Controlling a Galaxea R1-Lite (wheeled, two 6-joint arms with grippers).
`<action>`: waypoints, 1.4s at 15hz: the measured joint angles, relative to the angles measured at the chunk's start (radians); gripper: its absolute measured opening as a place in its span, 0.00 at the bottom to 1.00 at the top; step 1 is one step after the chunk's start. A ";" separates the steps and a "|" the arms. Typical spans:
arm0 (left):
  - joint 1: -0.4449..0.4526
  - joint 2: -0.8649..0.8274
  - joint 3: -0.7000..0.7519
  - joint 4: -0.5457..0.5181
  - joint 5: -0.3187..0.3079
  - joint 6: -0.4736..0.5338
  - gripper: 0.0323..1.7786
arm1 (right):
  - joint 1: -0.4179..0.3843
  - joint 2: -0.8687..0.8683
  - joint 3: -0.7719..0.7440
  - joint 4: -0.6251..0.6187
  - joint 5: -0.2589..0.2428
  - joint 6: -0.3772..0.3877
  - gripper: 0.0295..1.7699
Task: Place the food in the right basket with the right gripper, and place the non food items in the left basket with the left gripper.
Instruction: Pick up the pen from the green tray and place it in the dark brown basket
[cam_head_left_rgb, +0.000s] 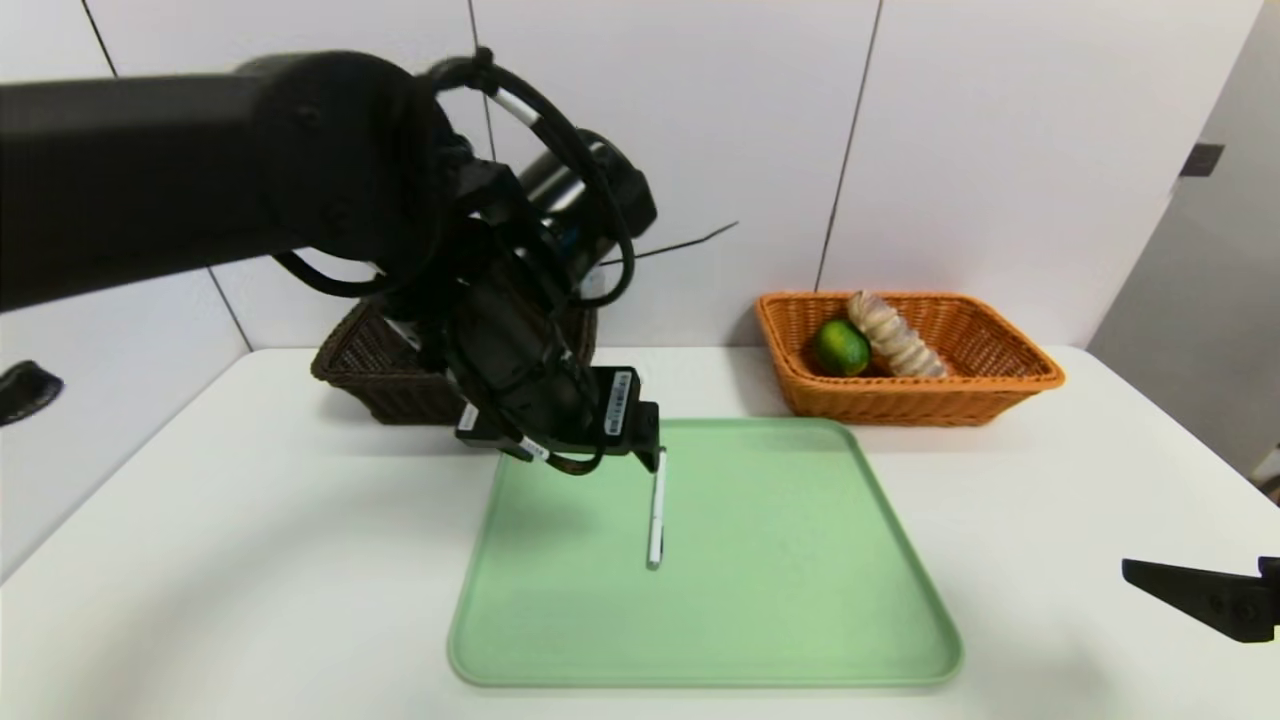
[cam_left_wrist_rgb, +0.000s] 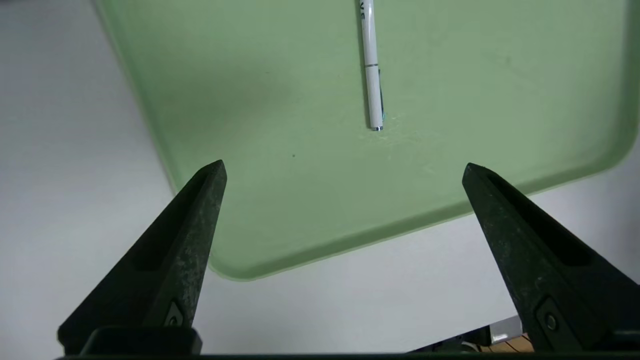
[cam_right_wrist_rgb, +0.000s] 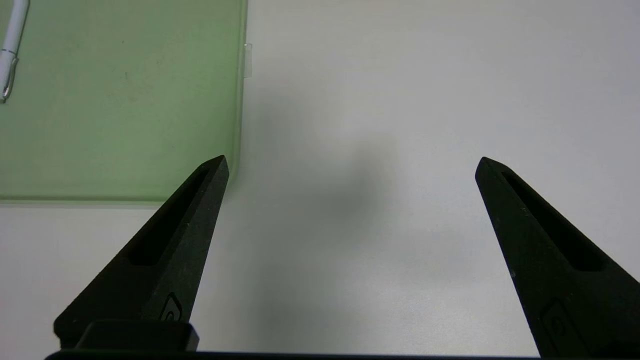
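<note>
White tabletop (cam_head_left_rgb: 250, 560), flat and matte, carries everything. On it, the pale green rectangular plastic tray (cam_head_left_rgb: 800, 600) with rounded corners sits centre-front. It holds only one item.

Far right of the tray: rectangular orange woven wicker basket (cam_head_left_rgb: 1000, 380) with flared sides. Inside it, the long twisted beige bread loaf (cam_head_left_rgb: 895, 338) leans along the middle, and the round green lime-like fruit (cam_head_left_rgb: 841, 347) rests touching its left side. Food sorting looks finished.

Far left, behind the arm: rectangular dark brown woven wicker basket (cam_head_left_rgb: 365, 365). The arm hides most of its inside; contents cannot be told. No peeler or black tube shows anywhere on the tray or table, so those are probably already in there, but that is a guess.

Left gripper (cam_left_wrist_rgb: 342, 167), on the bulky black cabled arm, hangs over the tray's near-left portion. Its wrist view shows the two black fingers (cam_left_wrist_rgb: 200, 210) spread wide with nothing between them.

Right gripper (cam_right_wrist_rgb: 350, 162) hovers over bare table just off the tray's near-right side, fingers likewise wide apart and empty. It appears parked.

Slim white pen (cam_head_left_rgb: 656, 520) lies flat on the tray, roughly centre, running front to back, apart from both grippers.

Judgement: the pen is the last visible item. Left to do: left gripper descends, pinches the pen, carries it to the dark basket.
</note>
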 joint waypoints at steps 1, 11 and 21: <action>-0.012 0.029 -0.004 -0.007 0.014 -0.011 0.94 | 0.000 0.000 0.001 -0.003 0.000 0.000 0.97; -0.033 0.180 -0.009 -0.141 0.032 -0.013 0.95 | 0.000 -0.014 0.024 -0.012 -0.003 0.006 0.97; -0.037 0.263 -0.009 -0.199 0.041 0.055 0.95 | 0.000 -0.037 0.056 -0.016 -0.004 0.001 0.97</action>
